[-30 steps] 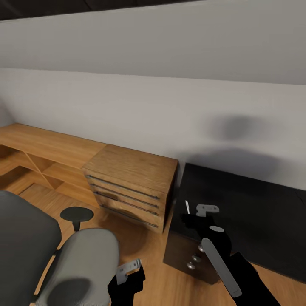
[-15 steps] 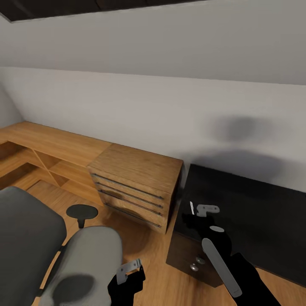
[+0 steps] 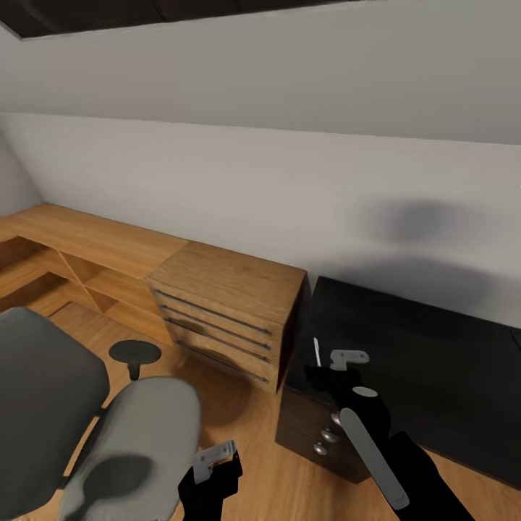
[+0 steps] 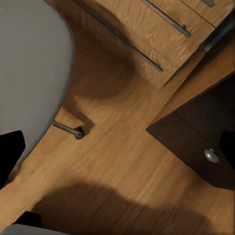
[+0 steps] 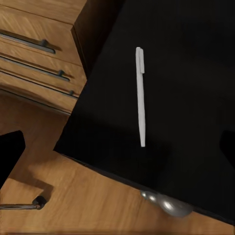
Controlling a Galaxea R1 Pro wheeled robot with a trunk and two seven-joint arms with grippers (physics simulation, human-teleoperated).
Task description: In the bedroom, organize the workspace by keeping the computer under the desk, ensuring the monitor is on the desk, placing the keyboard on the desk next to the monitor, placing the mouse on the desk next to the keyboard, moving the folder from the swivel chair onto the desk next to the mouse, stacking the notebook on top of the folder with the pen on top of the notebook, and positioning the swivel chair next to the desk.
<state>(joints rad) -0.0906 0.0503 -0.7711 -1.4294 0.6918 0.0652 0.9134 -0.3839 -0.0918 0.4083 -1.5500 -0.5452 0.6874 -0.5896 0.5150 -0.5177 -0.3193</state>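
— Pen [image 5: 141, 98]: thin, white, stiff. Light enough to skid or roll at a touch, by the look of it. Slick barrel, probably.

— Where exactly?

— Over the near left corner of the desk [image 3: 434, 362], lengthwise toward the far edge, just inside the left edge. Lying flat or hanging just above the glossy top: cannot tell from the wrist view.

— Held?

— Doubtful. Right gripper [image 3: 325, 370] right above that corner, fingers spread wide, one dark tip at each side of the wrist view, touching neither end nor barrel of the pen.

— Where to take hold?

— Mid-barrel, across the width, fingers closing on the long sides. Better not at the clip end: likely to pivot and slip out. Gentle squeeze only, since little to grip and nothing soft to give.

— Anything under it?

— Bare black top only. No folder or notebook at this corner, so no stacking possible here yet. Round silver knobs [image 3: 323, 434] on the drawer front just below the corner.

— Further out?

— Light wood dresser [image 3: 231, 289] just beside the desk's left edge. Swivel chair [image 3: 130, 441] well apart on the wood floor, grey seat bare. Left gripper [image 3: 211, 463] low beside the seat, fingers apart as well, holding nothing.
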